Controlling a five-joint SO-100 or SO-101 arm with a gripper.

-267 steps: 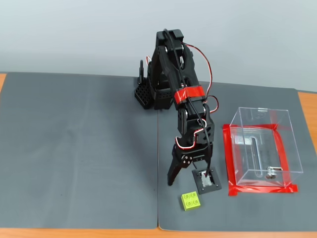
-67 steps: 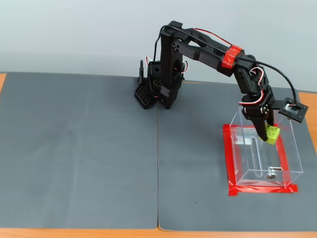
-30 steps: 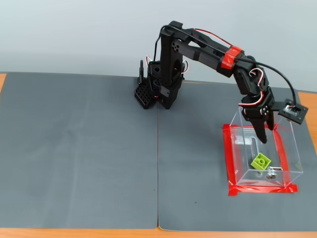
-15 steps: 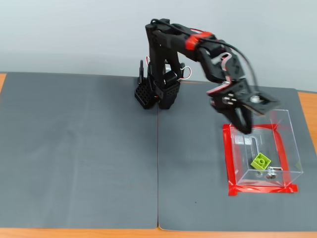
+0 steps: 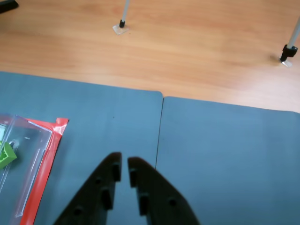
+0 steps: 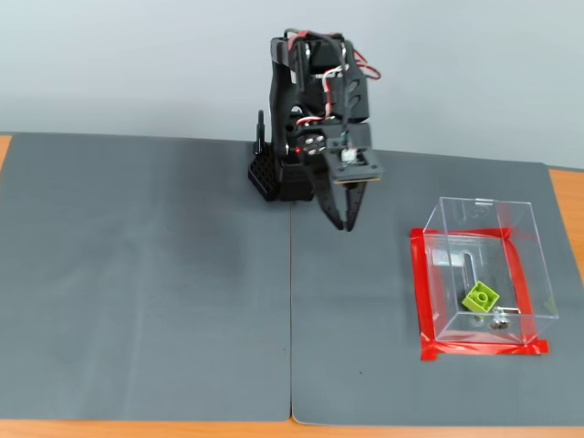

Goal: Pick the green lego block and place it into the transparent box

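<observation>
Presently catalogued: small lime-green studded plastic lego block, lying tilted on the floor inside the clear thin-walled rectangular plastic box, near its small metal fitting; box framed by red tape on the dark grey mat. Black two-finger hand empty, fingers nearly together, hanging near the arm's base, well apart from the box.

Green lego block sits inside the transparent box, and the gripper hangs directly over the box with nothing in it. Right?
Not quite. The green lego block is inside the transparent box, and the gripper holds nothing, but the fixed view shows it back near the arm's base, well left of the box, not over it.
</observation>
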